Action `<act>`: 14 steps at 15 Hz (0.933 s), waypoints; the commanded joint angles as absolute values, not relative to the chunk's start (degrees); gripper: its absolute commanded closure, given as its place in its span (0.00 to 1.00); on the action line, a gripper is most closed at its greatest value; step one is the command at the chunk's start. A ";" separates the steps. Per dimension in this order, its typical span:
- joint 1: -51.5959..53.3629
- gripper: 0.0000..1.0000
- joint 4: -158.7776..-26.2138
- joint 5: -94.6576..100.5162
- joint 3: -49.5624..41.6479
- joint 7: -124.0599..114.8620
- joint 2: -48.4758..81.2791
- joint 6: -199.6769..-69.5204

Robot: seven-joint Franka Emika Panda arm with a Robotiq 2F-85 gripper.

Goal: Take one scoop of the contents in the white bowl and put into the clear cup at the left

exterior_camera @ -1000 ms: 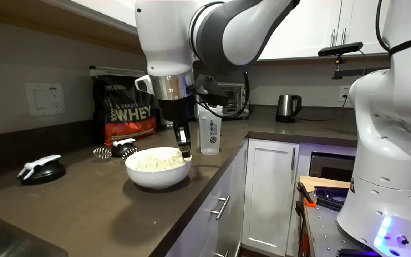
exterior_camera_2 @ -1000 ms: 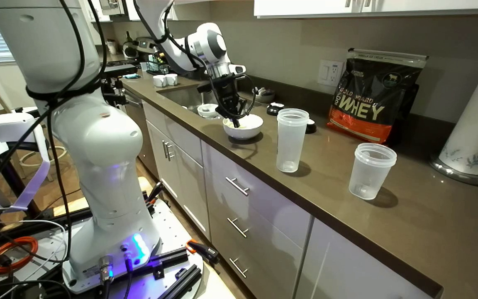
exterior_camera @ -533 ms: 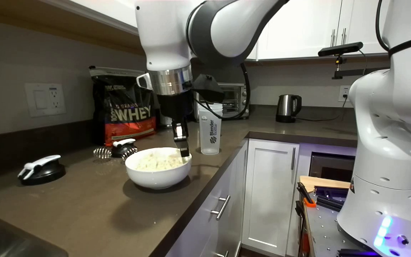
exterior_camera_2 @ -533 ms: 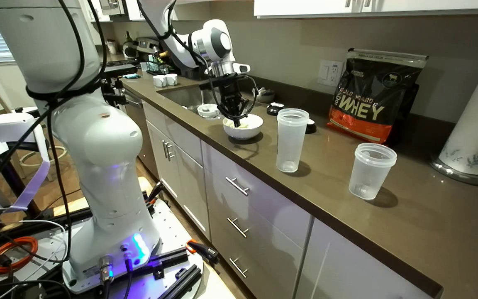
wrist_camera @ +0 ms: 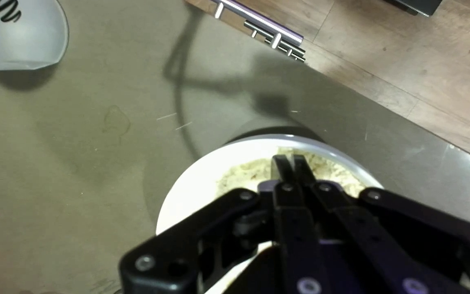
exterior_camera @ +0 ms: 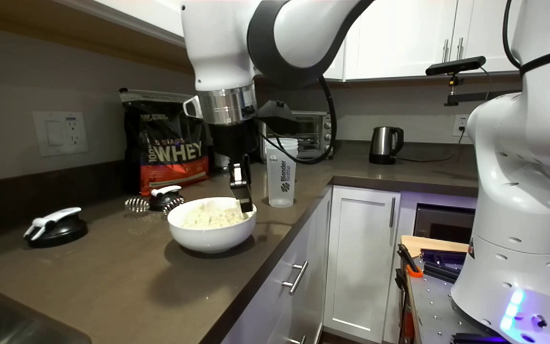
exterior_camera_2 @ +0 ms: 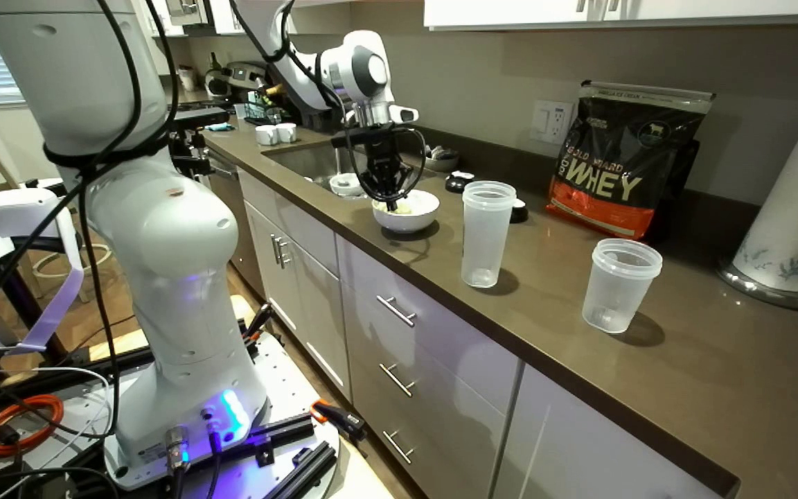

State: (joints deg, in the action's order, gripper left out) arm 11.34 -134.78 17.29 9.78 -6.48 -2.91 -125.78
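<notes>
So the white bowl (exterior_camera: 210, 239) has plenty of stuff around it. On its wall side there's a black lid (exterior_camera: 65, 234) with white on top, a second lid (exterior_camera: 166, 199), two wire balls (exterior_camera: 136, 205), and the whey bag (exterior_camera: 174, 157) farther back. The clear cup (exterior_camera: 281, 179) stands on the surface (exterior_camera: 112, 272) near the bowl, with a second cup (exterior_camera_2: 617, 287) and a paper-towel roll (exterior_camera_2: 790, 215) farther from it. An arm cable (exterior_camera: 334, 125) cuts across the clear cup's top in an exterior view. That cup is upright, mouth up, long axis vertical; the bowl sits level, opening up. The hand (wrist_camera: 290, 161) is clenched, fingertips over the cream powder (exterior_camera: 210, 219) in the bowl, blocking part of it. Can't tell if anything thin is pinched in there.
</notes>
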 commanded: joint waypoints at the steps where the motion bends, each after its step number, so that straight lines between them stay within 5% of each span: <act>1: 10.68 0.99 -134.07 14.06 9.69 -3.57 -2.90 -126.25; 14: 9.79 0.99 -133.68 4.14 7.87 0.71 -3.25 -126.04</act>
State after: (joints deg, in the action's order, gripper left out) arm 10.54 -133.62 6.24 7.67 -1.39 -2.91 -125.78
